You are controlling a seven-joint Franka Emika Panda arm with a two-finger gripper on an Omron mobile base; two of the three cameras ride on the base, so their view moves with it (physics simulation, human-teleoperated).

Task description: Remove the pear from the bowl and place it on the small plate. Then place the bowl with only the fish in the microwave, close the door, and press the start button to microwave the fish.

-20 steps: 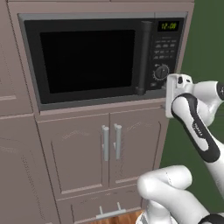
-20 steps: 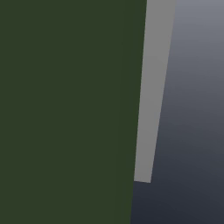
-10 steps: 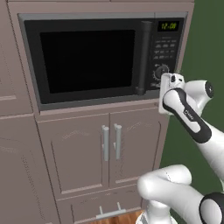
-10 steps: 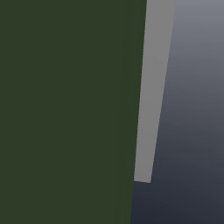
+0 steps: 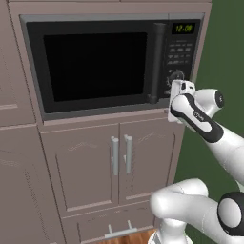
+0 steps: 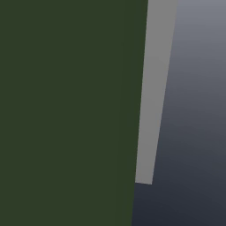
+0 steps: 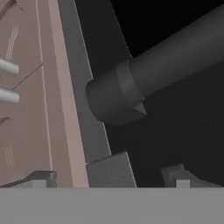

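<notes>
Left of the end effector, the large built-in grey microwave sits in mauve cabinetry, its wide door with the black glass window shut flat against the frame. Nothing can be made out behind the dark glass. Below and to the left of the end effector, two mauve cabinet doors meet at a pair of pale vertical bar handles.

Just left of the end effector stands the door's long dark vertical bar handle. In the hand view its rounded lower end looms close ahead, above the two small dark fingertips, with the grey door frame and the mauve cabinet face running alongside it.

The white arm's end effector is at the lower part of the microwave's right-hand control panel, right beside the round knob and below the green display. Whether it touches the panel cannot be told. In the hand view the two fingertips stand apart with nothing between them, so the end effector is released.

Right of the end effector lies a dark green wall.
</notes>
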